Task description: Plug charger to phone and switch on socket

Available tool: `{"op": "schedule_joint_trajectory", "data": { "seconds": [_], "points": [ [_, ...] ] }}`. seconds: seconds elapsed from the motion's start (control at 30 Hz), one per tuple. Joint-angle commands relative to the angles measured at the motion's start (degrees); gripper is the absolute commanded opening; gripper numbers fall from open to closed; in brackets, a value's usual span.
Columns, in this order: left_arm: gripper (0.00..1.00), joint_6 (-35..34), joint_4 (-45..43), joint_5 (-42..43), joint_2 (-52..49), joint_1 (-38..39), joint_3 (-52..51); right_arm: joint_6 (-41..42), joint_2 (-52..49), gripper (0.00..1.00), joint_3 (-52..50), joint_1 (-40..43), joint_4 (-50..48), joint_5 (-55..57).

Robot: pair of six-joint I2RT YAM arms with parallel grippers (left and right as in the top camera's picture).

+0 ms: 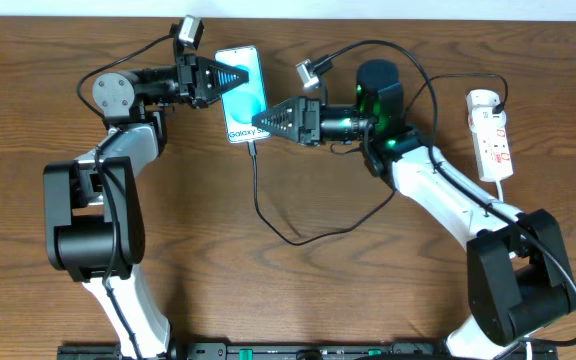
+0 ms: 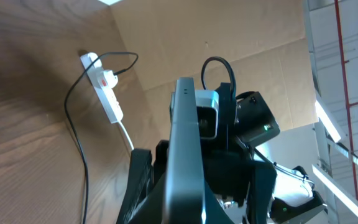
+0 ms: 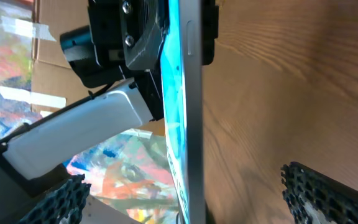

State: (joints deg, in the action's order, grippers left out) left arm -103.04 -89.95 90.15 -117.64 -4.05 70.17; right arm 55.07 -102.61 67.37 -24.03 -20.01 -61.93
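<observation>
**A:** What's on the left of the counter (image 1: pixel 368 300)?

**B:** The left claw (image 1: pixel 236 78), pressed together and pinching the phone (image 1: pixel 246 110) near its upper end. Its wrist view shows the phone edge-on between the fingers.

**A:** Where is the phone?

**B:** Toward the back, left of centre, with its cyan screen showing from overhead.

**A:** And in the middle?

**B:** The right claw (image 1: pixel 260 122) is at the phone's lower end. Its 2 fingers (image 3: pixel 325 190) are spread wide, 1 on each side of the phone, and neither touches it. The charger (image 1: pixel 268 215) meets that lower end, and its cable loops across the counter to the right.

**A:** Far right?

**B:** The socket (image 1: pixel 491 130) lies flat, well apart from the phone, and the cable reaches its far end. I cannot tell how its switches are set.
</observation>
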Motion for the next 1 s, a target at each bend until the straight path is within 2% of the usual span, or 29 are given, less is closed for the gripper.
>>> {"op": "schedule_joint_trajectory", "data": {
  "seconds": [0.0,0.3,0.47,0.57,0.63,0.73,0.77,0.97],
  "points": [
    [0.07,0.8,-0.3,-0.1,0.7,-2.3,0.9,-0.9,0.0,0.99,0.7,3.5,-0.2,-3.2],
    [0.07,1.2,3.3,-0.1,0.7,-6.7,0.9,-0.8,0.0,0.99,0.8,10.0,-0.9,-7.4],
    [0.07,3.5,13.8,-2.8,0.7,-8.5,0.9,1.2,0.0,0.99,0.8,11.2,-3.9,-9.1],
    [0.07,6.9,27.4,-8.7,0.7,-9.1,0.9,2.3,0.0,0.99,0.8,11.2,-5.5,-9.8],
    [0.07,13.5,35.6,-10.7,0.7,-9.1,0.9,2.4,0.0,0.99,0.8,11.2,-5.6,-10.6],
    [0.07,22.8,43.3,-10.3,0.7,-9.0,0.9,2.4,0.0,0.99,0.8,11.2,-5.6,-11.5],
    [0.07,27.6,48.3,-10.2,0.7,-9.0,0.9,2.3,0.0,0.99,0.8,11.2,-5.6,-11.6],
    [0.07,46.1,71.8,-15.1,0.7,-9.0,0.9,2.3,0.0,0.99,0.8,11.2,-5.6,-11.8]
  ]
}}
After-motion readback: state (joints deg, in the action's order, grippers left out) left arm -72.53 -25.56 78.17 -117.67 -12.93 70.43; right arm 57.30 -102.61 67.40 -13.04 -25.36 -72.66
